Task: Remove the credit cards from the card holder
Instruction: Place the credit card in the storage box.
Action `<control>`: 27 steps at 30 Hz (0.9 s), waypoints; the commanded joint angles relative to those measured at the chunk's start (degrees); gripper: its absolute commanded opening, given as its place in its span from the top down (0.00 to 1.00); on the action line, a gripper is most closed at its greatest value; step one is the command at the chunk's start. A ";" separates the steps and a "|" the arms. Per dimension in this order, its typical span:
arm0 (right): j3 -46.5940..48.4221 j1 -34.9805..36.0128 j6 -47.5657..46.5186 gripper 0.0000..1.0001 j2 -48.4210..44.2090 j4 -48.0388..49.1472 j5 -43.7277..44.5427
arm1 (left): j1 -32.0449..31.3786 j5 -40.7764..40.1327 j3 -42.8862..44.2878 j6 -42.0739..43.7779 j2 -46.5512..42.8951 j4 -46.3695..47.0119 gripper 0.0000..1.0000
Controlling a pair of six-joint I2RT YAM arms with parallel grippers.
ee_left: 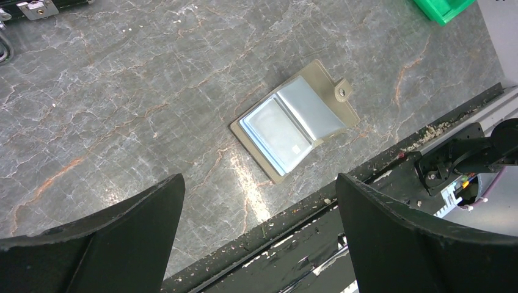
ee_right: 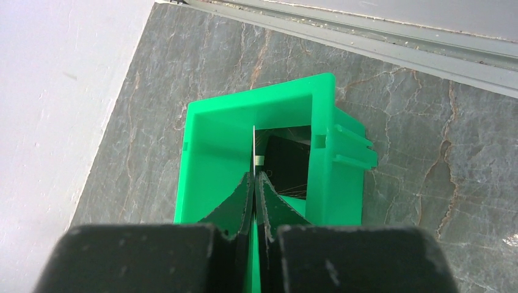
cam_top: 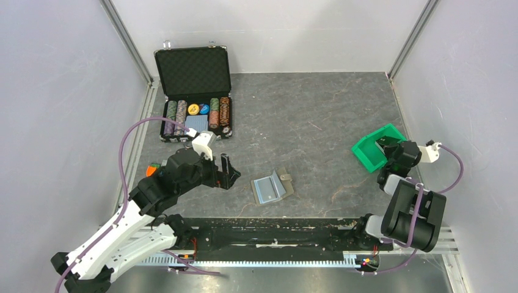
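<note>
Right gripper (ee_right: pixel 255 177) fingers pinched on edge-on credit card (ee_right: pixel 252 146) over green bin (ee_right: pixel 207 122).
My left gripper (ee_left: pixel 259 183) gapes wide near open card holder (ee_left: pixel 327 76); card print unreadable.

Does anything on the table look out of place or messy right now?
Nothing serious. The open card holder lies skewed to the table edge, the green bin sits crooked near the right wall, and crumbs litter the near rail.

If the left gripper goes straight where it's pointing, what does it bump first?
Probably the card holder, lying open on the table ahead between the left gripper's fingers, though it might touch bare table first.
</note>
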 commanded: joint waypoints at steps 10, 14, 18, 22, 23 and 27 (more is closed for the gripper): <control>-0.59 1.08 0.74 1.00 0.47 3.70 4.84 | -0.11 1.11 -0.15 2.92 -1.25 1.30 0.00; -0.61 1.25 1.48 1.00 1.15 5.14 4.96 | -0.11 1.10 -0.16 2.93 -1.37 1.30 0.00; -0.36 1.99 1.29 1.00 1.67 5.60 5.94 | -0.11 1.14 -0.22 2.92 -1.62 1.47 0.00; 0.18 2.87 1.24 1.00 2.69 5.21 6.74 | -0.11 1.18 -0.24 3.02 -1.72 1.52 0.00; 0.17 3.08 1.24 1.00 2.94 5.33 6.99 | -0.11 1.16 -0.22 3.01 -1.71 1.47 0.00; 0.38 3.84 1.46 0.94 3.64 5.11 8.05 | -0.06 1.18 -0.23 3.12 -1.63 1.48 0.00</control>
